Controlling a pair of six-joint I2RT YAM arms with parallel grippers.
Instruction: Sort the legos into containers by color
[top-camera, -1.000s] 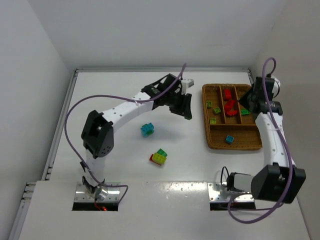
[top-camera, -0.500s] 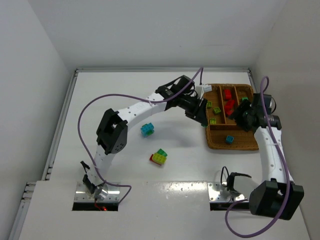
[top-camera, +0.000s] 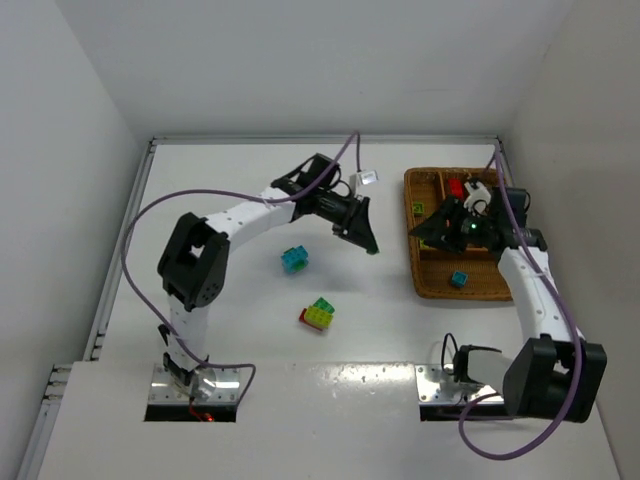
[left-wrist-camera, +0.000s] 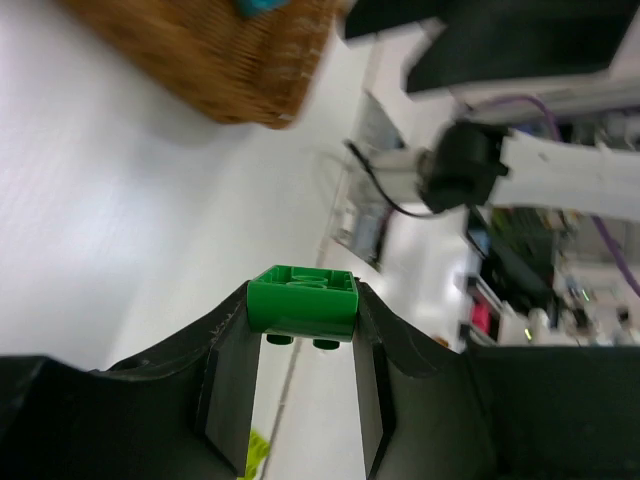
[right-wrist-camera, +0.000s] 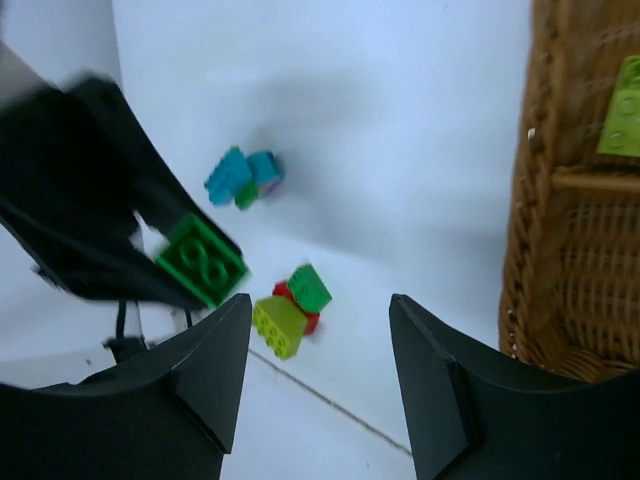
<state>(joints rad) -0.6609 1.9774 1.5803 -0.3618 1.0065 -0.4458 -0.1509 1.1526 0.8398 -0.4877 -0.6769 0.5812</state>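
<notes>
My left gripper (top-camera: 366, 243) is shut on a green lego (left-wrist-camera: 303, 299), held above the table just left of the wicker tray (top-camera: 432, 288). The right wrist view shows that same green lego (right-wrist-camera: 200, 258) at the left, in my left gripper. My right gripper (top-camera: 424, 229) hangs open and empty over the tray's left compartments, pointing left. On the table lie a cyan lego cluster (top-camera: 294, 259) and a red, green and yellow-green stack (top-camera: 318, 314). The tray holds red legos (top-camera: 456, 187), a green one (top-camera: 418, 208) and a cyan one (top-camera: 458, 279).
White walls close in the table at the back and on both sides. The tray's wicker wall (right-wrist-camera: 570, 210) stands at the right of the right wrist view, with a yellow-green brick (right-wrist-camera: 625, 105) inside. Both arm bases sit at the near edge.
My right gripper has opened and swung left across the tray. My left gripper reached toward the tray's left edge, then drew back left, still gripping the green lego.
</notes>
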